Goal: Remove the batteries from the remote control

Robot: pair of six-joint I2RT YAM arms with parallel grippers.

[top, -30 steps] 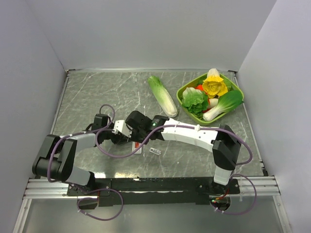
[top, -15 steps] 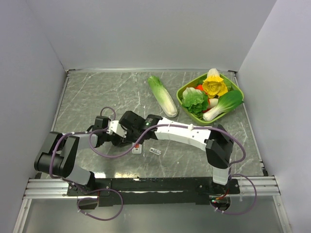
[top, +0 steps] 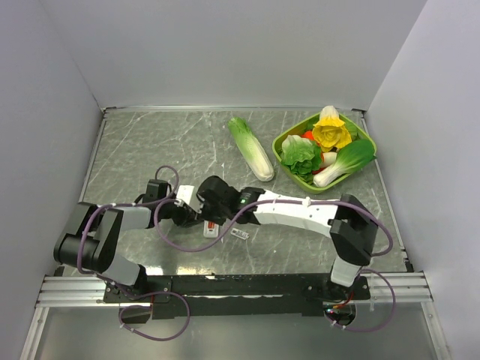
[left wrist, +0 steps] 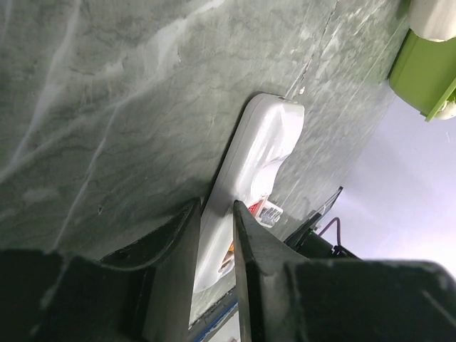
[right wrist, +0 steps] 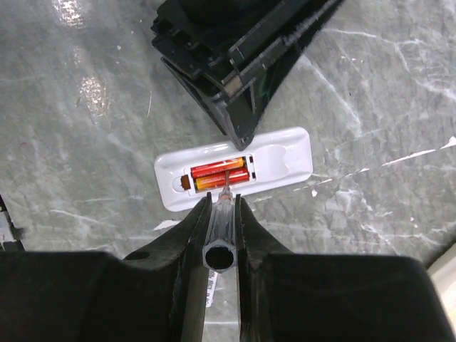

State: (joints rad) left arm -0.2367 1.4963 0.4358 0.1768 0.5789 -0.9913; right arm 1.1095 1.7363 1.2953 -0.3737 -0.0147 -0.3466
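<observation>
The white remote control lies on the table with its back recess open, and two red-orange batteries sit side by side inside. My right gripper is shut on a clear hexagonal tool, whose thin tip touches the batteries. My left gripper is at one long edge of the remote and holds it flat. In the top view the remote lies between the left gripper and the right gripper.
A small flat cover piece with printed text lies just right of the remote. A long pale-green cabbage lies at the back. A green tray of toy vegetables stands at the back right. Grey walls enclose the table.
The right gripper with the tool swung left over the remote, then came back right and nearer. The remote and the left gripper have hardly moved.
</observation>
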